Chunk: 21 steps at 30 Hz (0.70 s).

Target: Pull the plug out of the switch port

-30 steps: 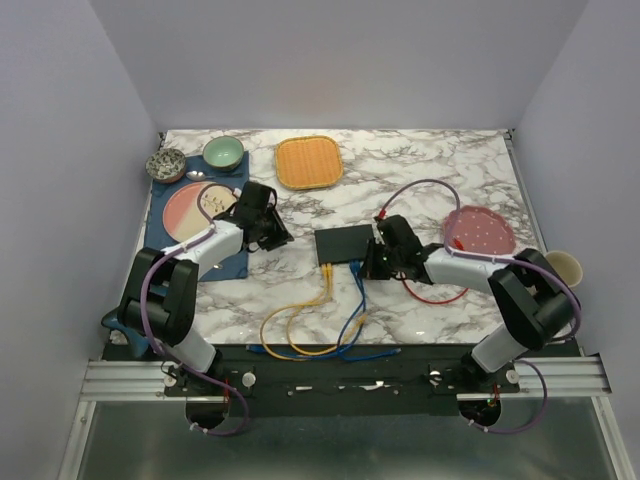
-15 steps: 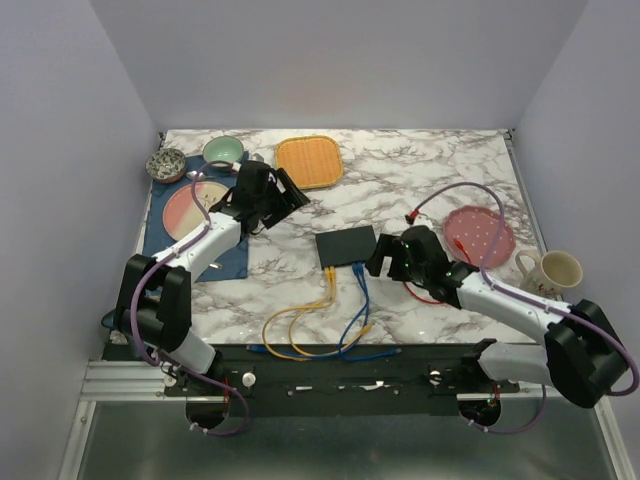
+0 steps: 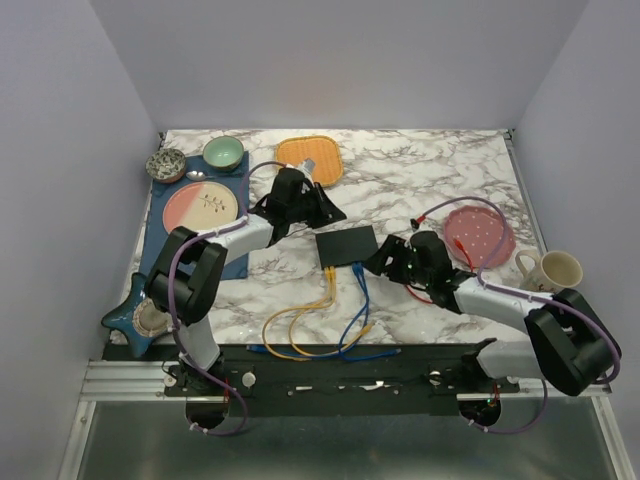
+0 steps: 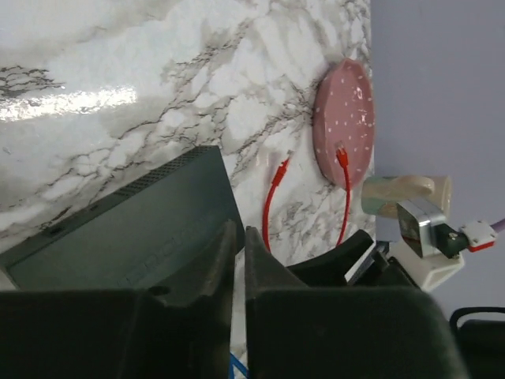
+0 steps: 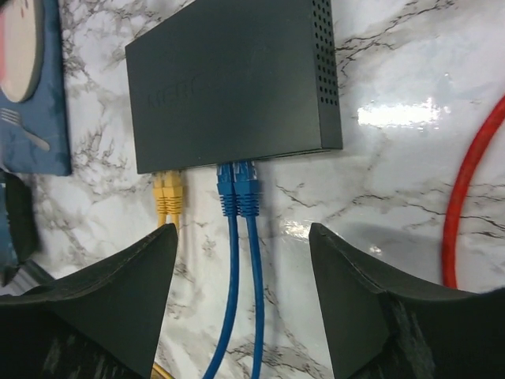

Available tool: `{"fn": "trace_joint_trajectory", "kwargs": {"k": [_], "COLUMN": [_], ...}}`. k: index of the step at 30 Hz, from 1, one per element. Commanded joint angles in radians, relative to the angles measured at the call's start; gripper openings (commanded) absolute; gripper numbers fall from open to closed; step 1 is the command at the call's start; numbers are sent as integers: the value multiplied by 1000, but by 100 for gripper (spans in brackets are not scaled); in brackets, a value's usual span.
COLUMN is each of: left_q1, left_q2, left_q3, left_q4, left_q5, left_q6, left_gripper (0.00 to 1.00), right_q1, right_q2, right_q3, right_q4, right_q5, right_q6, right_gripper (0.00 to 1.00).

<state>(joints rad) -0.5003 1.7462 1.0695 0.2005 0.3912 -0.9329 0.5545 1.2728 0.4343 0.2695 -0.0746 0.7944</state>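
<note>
Switch (image 3: pixel 346 244), a flat matte-black rectangular box, lies near the middle of a white marble-patterned table (image 3: pixel 420 170). Its row of sockets is on the long edge nearest the arms' bases.

At the far left, a navy placemat (image 3: pixel 160 235) carries a round pink plate (image 3: pixel 200 207). The left gripper (image 3: pixel 333 212) is by the switch's far left corner. It does not touch the box. In the left wrist view its black fingers (image 4: pixel 213 260) are almost together, with only a thin slit between them, and hold nothing.

Two yellow plugs (image 5: pixel 167 193) sit in the left-hand sockets. Two blue plugs (image 5: pixel 238 189) sit just beside them to the right. All four look fully seated, and their cables trail toward the near edge.

The right gripper (image 3: pixel 374 262) is just beside the switch's near right corner. Its jaws are wide apart and empty. In the right wrist view the blue plugs lie ahead of the fingertips, in line with the gap, and are not touched.

Further right are a loose red cable (image 5: pixel 469 189), a pink dotted plate (image 3: pixel 478 230) and a cream mug (image 3: pixel 555 268).

The step in hand looks like the approach to a grasp, as no plug is out yet. Next, the right gripper would need to move forward so its fingers straddle one blue plug. It would then close on the plug's body and pull straight back from the socket edge. The left gripper could press on the switch to stop it sliding.
</note>
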Motion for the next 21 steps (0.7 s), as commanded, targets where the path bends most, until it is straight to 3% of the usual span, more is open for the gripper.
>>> {"fn": "trace_joint_trajectory", "kwargs": {"k": [1, 7, 13, 21], "left_q1": [12, 11, -4, -17], "left_q2": [73, 85, 82, 134], "left_q3": [-29, -22, -54, -95], "left_q4": [91, 19, 10, 10], "left_q5": [97, 86, 107, 123], "left_q6": [-35, 12, 32, 6], "left_gripper": [9, 1, 0, 0], "right_q1": [-57, -142, -153, -154], "right_q2": [81, 233, 375, 418], "right_q3": [21, 14, -2, 20], "right_q4": [126, 284, 442, 415], "right_q5": [-155, -336, -404, -413], "right_q6": [61, 117, 146, 103], "right_gripper": [72, 68, 64, 55]}}
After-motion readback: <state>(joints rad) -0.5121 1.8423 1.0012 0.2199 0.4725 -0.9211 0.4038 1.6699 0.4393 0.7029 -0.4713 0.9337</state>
